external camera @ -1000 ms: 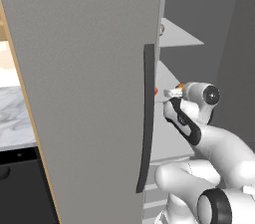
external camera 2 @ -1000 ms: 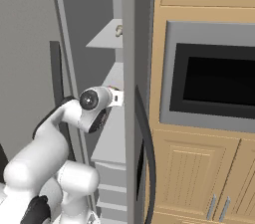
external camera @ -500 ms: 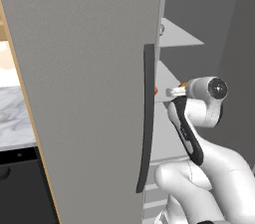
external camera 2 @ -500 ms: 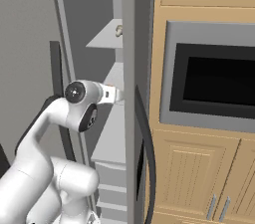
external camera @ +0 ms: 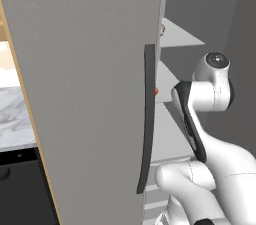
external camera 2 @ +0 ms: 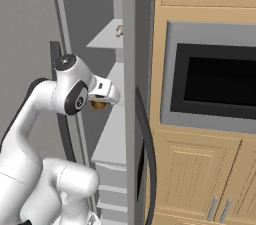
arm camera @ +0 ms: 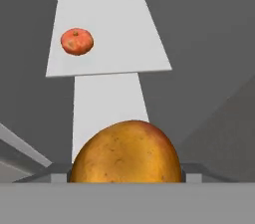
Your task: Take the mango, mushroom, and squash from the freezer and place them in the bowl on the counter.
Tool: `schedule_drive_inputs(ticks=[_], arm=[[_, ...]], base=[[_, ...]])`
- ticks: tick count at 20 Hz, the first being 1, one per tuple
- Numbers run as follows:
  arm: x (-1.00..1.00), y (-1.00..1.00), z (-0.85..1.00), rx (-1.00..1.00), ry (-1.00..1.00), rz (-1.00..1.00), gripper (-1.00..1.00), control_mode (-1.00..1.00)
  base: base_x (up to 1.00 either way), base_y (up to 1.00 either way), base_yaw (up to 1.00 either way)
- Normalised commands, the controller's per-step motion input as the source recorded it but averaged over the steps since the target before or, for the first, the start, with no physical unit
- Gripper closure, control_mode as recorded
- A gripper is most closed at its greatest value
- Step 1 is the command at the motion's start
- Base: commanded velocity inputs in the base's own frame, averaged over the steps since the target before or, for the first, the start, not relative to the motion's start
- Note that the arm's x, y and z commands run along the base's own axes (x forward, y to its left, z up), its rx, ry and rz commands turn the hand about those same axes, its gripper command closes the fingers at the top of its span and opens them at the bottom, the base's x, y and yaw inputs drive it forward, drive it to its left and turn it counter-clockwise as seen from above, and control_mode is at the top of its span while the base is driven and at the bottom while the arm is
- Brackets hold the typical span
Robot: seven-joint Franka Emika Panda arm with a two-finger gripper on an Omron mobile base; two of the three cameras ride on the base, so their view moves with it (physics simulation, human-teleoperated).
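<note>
The mango (arm camera: 125, 152), golden-orange with a red blush, is seen low in the hand view, long axis across it, held in the half-open gripper (external camera 2: 100, 103) inside the freezer (external camera: 95, 69). A red-orange fruit (arm camera: 77, 42) lies on the shelf (arm camera: 107, 29) beyond.

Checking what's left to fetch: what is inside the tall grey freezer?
Inside the tall grey freezer: a small tan mushroom on a high shelf, a red-orange round fruit, a golden-orange mango. The door hides the rest.
</note>
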Motion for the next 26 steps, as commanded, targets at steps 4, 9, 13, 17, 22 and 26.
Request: schedule_drive_inputs(ticks=[4,9,13,17,22,26], arm=[[-1.0,0.01,-0.11,0.06,0.02,-0.18,1.0,-1.0],[-0.96,0.0,-0.05,0.16,-0.01,-0.04,1.0,-1.0],[-0.28,0.0,0.0,0.17,-0.01,0.04,1.0,-1.0],[0.0,0.02,0.0,0.02,0.08,0.02,1.0,-1.0],[0.0,0.0,-0.01,0.0,0.0,0.01,1.0,-1.0],[-0.09,0.0,0.0,0.0,0.0,0.0,1.0,-1.0]], base=[[0.0,0.0,0.0],[0.0,0.0,0.0],[0.0,0.0,0.0],[0.0,0.0,0.0],[0.0,0.0,0.0],[0.0,0.0,0.0]])
